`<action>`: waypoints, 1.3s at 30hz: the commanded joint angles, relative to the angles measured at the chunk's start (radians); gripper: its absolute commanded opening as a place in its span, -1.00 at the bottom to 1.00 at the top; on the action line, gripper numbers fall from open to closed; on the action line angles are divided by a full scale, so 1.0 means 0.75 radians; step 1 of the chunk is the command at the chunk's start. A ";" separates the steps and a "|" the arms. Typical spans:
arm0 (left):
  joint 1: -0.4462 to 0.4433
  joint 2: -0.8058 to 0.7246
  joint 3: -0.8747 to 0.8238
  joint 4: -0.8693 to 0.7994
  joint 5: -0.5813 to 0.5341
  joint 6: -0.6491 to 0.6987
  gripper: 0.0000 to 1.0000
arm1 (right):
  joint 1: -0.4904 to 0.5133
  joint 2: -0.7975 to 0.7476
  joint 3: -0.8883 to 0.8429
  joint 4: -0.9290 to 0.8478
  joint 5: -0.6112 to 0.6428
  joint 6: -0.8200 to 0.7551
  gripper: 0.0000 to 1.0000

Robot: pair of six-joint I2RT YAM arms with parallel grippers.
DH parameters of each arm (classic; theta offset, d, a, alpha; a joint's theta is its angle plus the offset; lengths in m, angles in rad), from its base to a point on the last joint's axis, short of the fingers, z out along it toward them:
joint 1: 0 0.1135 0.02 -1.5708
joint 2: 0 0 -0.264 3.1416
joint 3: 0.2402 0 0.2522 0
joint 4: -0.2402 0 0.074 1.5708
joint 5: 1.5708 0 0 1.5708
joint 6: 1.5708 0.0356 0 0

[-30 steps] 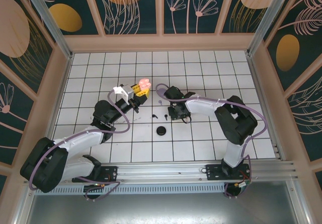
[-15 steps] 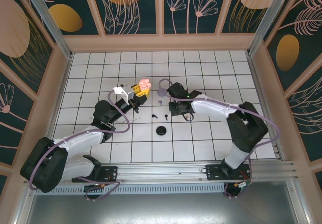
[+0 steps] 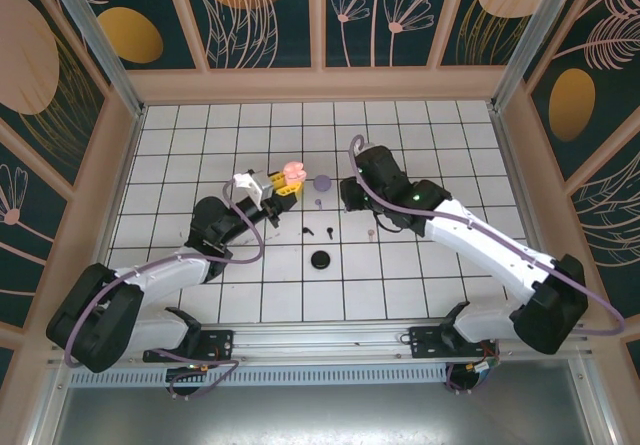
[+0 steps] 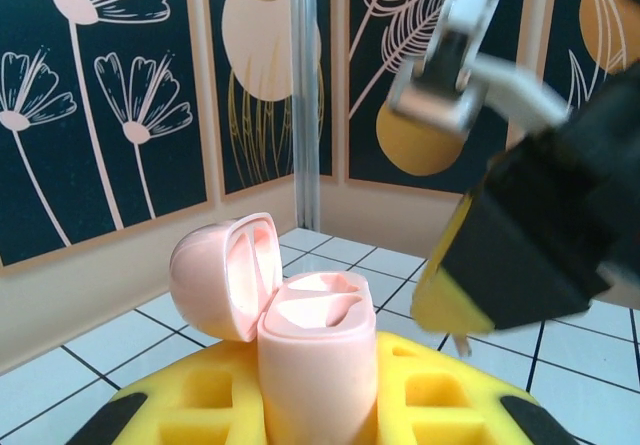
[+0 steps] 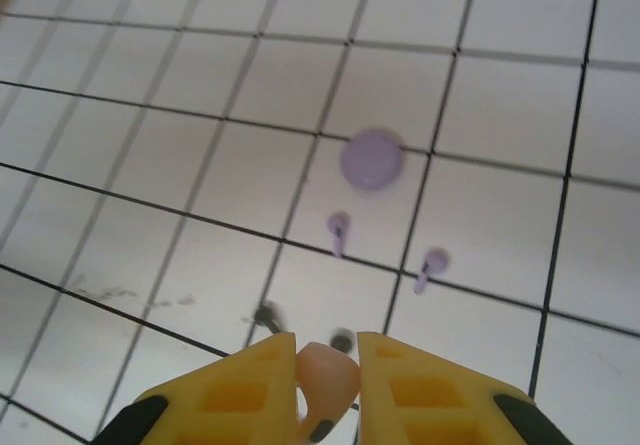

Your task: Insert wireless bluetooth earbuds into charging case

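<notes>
Pink stuff first: the left gripper (image 4: pixel 318 397) is clamped on the body of the pink case (image 4: pixel 315 340), holding it upright off the tiles around the middle of the table, a bit left of centre. The lid is flipped open to the left and the two moulded wells face up.

The right gripper (image 5: pixel 327 345) is pinching a pink earbud (image 5: pixel 322 380) between its yellow fingertips, dark tip pointing down. From the left wrist camera that gripper hangs to the right of the open case and higher up, close by but not touching it.

Down on the white tiled table (image 3: pixel 200 135), the round lilac case (image 5: pixel 372 158) lies flat just right of the held pink case, with the two lilac earbuds (image 5: pixel 339 229) near it on the tiles, apart from each other. The two black earbuds (image 3: pixel 329 231) lie side by side a little nearer the arm bases, and the black case (image 3: pixel 320 260) sits nearer again.
</notes>
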 commanded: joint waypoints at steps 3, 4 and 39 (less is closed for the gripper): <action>-0.017 0.026 0.066 0.041 0.072 0.101 -1.00 | 0.104 -0.068 0.156 0.025 0.091 -0.127 -0.63; -0.021 0.032 0.072 0.041 0.063 0.119 -1.00 | 0.123 -0.070 0.174 0.036 0.107 -0.147 -0.63; -0.091 0.290 0.304 0.191 0.107 0.217 -1.00 | 0.170 0.003 0.205 0.316 0.140 -0.392 -0.64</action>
